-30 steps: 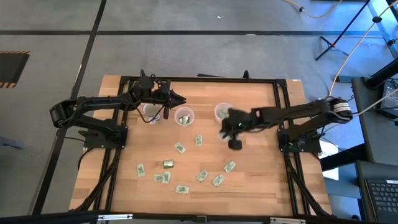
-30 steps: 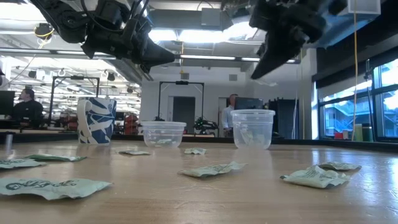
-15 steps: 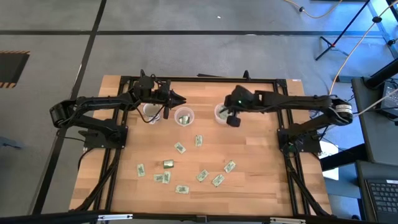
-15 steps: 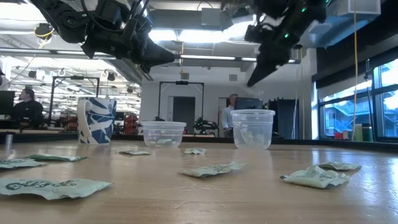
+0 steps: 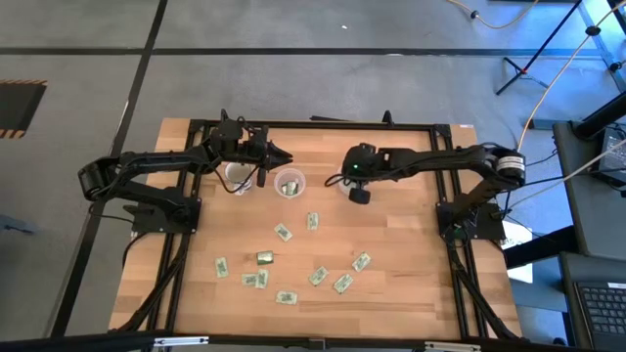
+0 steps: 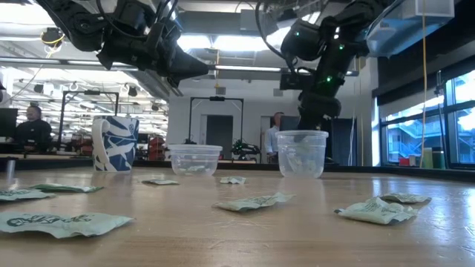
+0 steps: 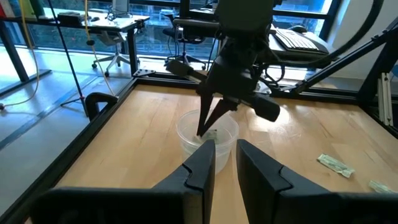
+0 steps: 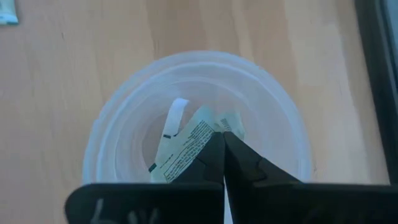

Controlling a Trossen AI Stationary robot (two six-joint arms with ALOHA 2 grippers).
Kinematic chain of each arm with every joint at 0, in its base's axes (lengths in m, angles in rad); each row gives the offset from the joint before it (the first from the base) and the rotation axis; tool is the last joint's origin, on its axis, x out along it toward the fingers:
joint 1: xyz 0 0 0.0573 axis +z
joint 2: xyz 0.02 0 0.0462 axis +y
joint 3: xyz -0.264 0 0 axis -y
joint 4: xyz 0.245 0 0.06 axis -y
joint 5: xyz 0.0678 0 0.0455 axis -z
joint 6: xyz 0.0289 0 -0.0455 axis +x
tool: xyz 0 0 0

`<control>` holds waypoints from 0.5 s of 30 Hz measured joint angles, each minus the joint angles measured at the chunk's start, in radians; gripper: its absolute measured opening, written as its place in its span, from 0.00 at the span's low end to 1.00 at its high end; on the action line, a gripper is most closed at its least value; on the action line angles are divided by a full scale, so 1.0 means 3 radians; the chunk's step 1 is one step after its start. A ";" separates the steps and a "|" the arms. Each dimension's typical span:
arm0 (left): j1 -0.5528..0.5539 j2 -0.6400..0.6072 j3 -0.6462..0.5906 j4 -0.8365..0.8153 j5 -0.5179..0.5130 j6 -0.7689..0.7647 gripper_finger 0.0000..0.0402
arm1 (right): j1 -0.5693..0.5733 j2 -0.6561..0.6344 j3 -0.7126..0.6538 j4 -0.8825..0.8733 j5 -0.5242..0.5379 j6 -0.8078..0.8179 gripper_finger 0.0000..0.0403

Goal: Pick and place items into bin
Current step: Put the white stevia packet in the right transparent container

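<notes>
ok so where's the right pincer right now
In the high view the right pincer hangs over the clear plastic cup at the table's far right-centre, shut on a pale-green-and-white wrapped packet above the cup's mouth.

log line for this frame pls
right gripper shut on packet over clear cup | left gripper open, hovering by mug | loose packets on table

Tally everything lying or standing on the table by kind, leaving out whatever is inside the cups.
Pale-green-and-white packets: 9
Olive-gold packet: 1
Clear plastic cups: 2
Blue-and-white mug: 1
Total: 13
</notes>
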 joint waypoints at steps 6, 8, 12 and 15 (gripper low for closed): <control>0.0001 0.0000 0.0000 -0.0002 0.0000 0.0000 0.15 | 0.0000 0.0010 0.0000 0.0010 0.0003 0.0000 0.05; 0.0001 0.0001 0.0000 -0.0002 0.0000 0.0000 0.15 | -0.0005 0.0010 0.0000 0.0000 0.0003 0.0004 0.08; 0.0001 0.0001 0.0000 -0.0002 0.0000 0.0000 0.15 | -0.0011 0.0009 0.0000 -0.0056 0.0008 0.0000 0.15; 0.0001 0.0001 0.0000 -0.0002 0.0000 0.0001 0.15 | -0.0011 -0.0028 0.0015 -0.0137 0.0072 0.0006 0.19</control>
